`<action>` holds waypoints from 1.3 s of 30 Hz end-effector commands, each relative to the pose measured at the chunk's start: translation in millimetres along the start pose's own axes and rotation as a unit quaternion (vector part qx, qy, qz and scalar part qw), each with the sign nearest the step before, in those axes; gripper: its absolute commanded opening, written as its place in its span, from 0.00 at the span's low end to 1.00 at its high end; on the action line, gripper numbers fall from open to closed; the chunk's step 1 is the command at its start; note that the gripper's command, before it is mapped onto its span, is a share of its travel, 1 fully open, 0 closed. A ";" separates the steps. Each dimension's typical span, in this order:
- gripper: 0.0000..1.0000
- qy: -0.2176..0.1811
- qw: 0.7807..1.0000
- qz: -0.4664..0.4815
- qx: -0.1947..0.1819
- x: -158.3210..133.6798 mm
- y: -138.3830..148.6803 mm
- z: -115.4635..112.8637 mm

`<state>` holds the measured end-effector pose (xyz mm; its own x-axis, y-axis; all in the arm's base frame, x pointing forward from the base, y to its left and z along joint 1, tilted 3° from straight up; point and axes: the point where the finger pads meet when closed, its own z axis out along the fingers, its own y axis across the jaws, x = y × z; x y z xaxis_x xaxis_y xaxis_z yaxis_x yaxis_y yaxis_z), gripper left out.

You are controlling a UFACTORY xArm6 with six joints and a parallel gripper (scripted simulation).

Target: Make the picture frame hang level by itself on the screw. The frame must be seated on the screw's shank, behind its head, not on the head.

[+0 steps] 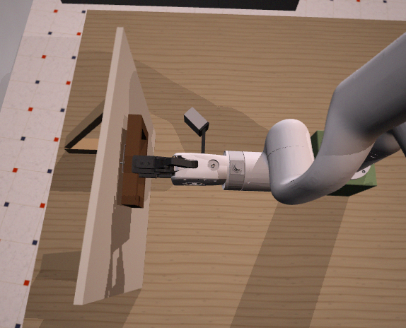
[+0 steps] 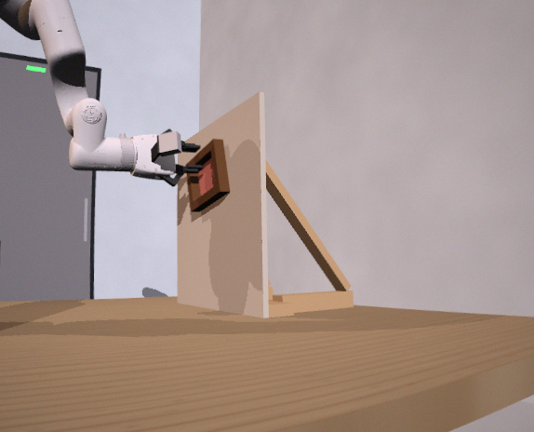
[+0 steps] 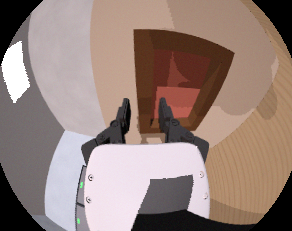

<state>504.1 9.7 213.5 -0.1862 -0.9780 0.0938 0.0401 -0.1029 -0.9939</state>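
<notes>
A brown picture frame (image 1: 131,160) with a red picture hangs against the upright beige board (image 1: 101,198), high on its face. In the side view the frame (image 2: 207,174) looks tilted, and in the wrist view (image 3: 181,83) it also sits askew. A thin grey metal part shows between frame and board; I cannot make out the screw's head or shank. My gripper (image 1: 137,166) reaches horizontally to the frame, half open. Its two dark fingers straddle the frame's top rail without clamping it.
The board (image 2: 226,223) stands on the wooden table, held up by a slanted brace (image 2: 305,233) behind it. The arm's green base block (image 1: 366,177) sits at the right. A small camera (image 1: 196,121) sticks up from the wrist.
</notes>
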 end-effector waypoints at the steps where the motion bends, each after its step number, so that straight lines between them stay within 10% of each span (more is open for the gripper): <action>1: 0.50 0.000 1.000 0.001 0.002 -0.1 -1.4 7.0; 30: 0.50 0.000 1.000 0.001 0.002 -0.1 -1.5 12.6; 31: 0.00 0.000 1.000 0.001 0.002 -0.1 -1.5 12.6; 39: 0.00 0.000 1.000 0.001 0.002 -0.1 -1.5 12.6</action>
<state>515.8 7.6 214.3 -0.1861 -0.9781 0.0936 0.0404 -0.1029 -0.9939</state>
